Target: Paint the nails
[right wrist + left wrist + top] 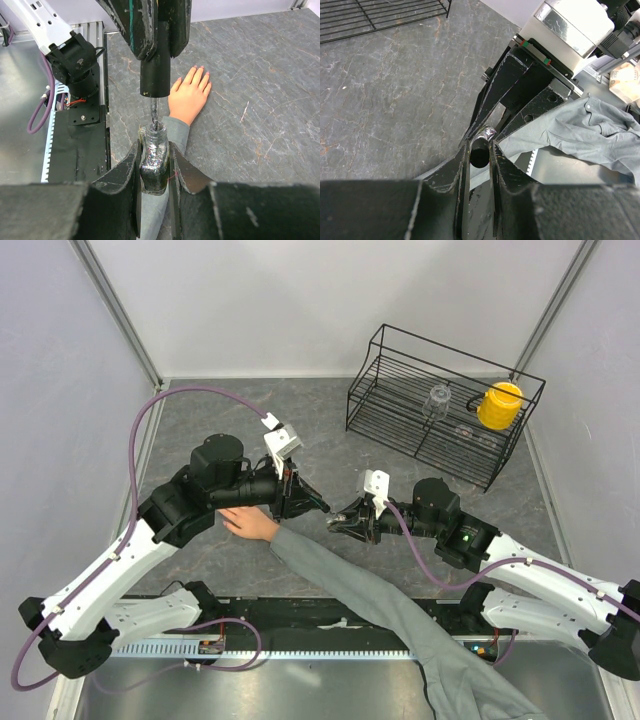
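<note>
A bare hand (189, 95) in a grey sleeve (360, 585) lies flat on the grey table, its pale nails (200, 68) pointing away in the right wrist view. My right gripper (155, 150) is shut on a small dark glittery polish bottle (154, 160), held above the sleeve. My left gripper (479, 145) is shut on the black brush cap (155, 72); its brush stem (154, 112) dips into the bottle's neck. In the top view both grippers meet over the forearm, the left (318, 505) and the right (338, 521). The hand (248, 523) lies under the left arm.
A black wire rack (440, 405) stands at the back right with a yellow cup (499, 405) and a clear glass (438, 398) in it. The person's sleeve runs to the near edge between the arm bases.
</note>
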You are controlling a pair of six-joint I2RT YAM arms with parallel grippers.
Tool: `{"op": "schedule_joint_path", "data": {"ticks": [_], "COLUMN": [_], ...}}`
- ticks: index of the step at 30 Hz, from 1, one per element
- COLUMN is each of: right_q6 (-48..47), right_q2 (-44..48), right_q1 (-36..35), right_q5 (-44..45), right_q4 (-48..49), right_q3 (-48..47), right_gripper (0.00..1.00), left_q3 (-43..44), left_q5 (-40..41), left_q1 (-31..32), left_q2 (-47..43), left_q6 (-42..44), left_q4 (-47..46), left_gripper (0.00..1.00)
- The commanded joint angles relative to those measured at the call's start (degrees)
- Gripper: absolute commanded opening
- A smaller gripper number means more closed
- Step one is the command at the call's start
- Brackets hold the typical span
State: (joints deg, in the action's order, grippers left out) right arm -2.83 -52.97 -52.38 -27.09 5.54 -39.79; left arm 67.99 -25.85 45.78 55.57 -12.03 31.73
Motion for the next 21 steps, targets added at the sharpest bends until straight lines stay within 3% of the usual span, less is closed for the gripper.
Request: {"op": "schedule_joint_path", "data": {"ticks": [1,21], "right_q6": [-0.7,-0.8], "right_q2": [0.9,0.9], "right_q1": [-0.3,-0.4], "right_q5": [-0.4,-0.6], "right_q4": [2.7,2.9], "right_q3": [0.2,0.2], "right_gripper": [0.0,0.0], "left_q3": [1.0,1.1], "left_q5": [-1.0,-3.2], "left_q1": [0.4,0.8], "left_q2": [0.5,3.5], "left_q6": [2.7,3.2], "left_q4": [0.9,1.1], "left_gripper": [0.02,0.02]}}
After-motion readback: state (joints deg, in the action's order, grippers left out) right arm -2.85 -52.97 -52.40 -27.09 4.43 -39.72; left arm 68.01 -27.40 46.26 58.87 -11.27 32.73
